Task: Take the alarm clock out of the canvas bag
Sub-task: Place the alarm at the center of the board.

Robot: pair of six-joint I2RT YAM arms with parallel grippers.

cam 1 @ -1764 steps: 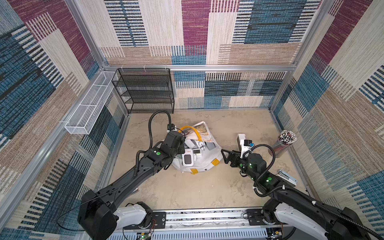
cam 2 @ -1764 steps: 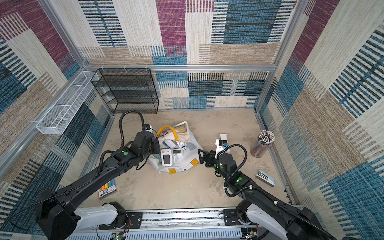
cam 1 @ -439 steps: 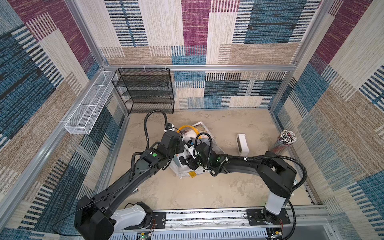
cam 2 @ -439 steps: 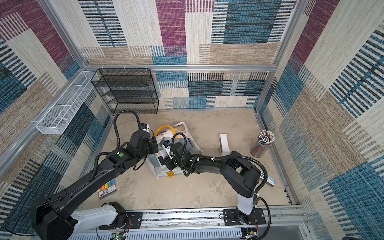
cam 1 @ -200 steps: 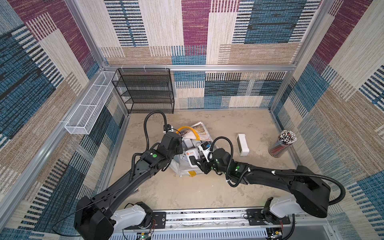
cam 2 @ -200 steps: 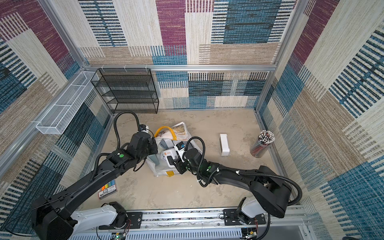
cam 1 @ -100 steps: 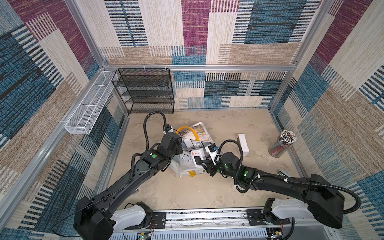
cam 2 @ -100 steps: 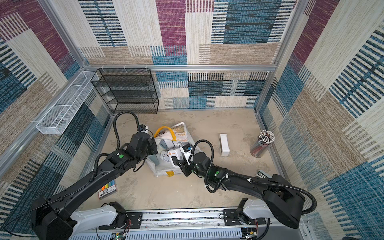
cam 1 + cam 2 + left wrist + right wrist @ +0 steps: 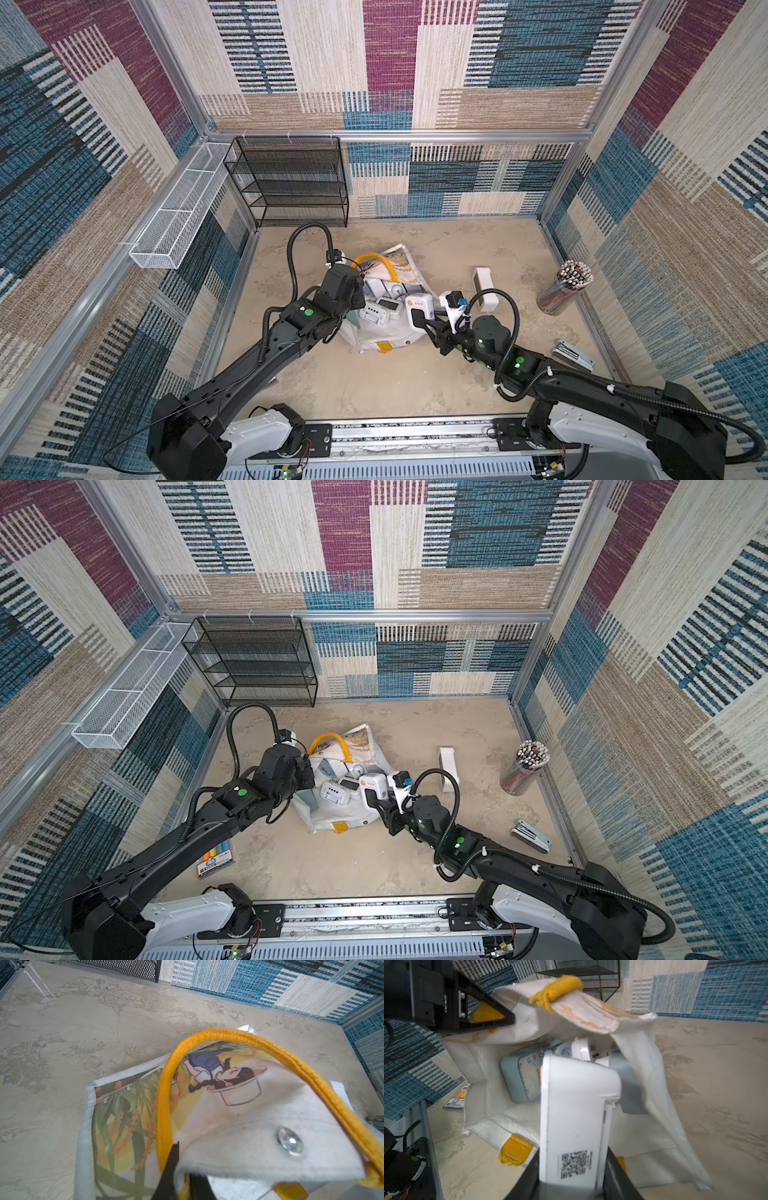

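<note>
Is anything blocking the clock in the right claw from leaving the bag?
Nothing visible does: the right claw grips the white clock at the mouth of the canvas bag, and the left claw holds it open.

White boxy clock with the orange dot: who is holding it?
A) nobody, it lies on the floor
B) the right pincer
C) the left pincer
B: the right pincer is clamped around the white boxy alarm clock; the left pincer only pinches the rim of the white canvas bag.

White canvas bag (image 9: 390, 334), seemingly grey-blue clock (image 9: 517, 1078)
</note>
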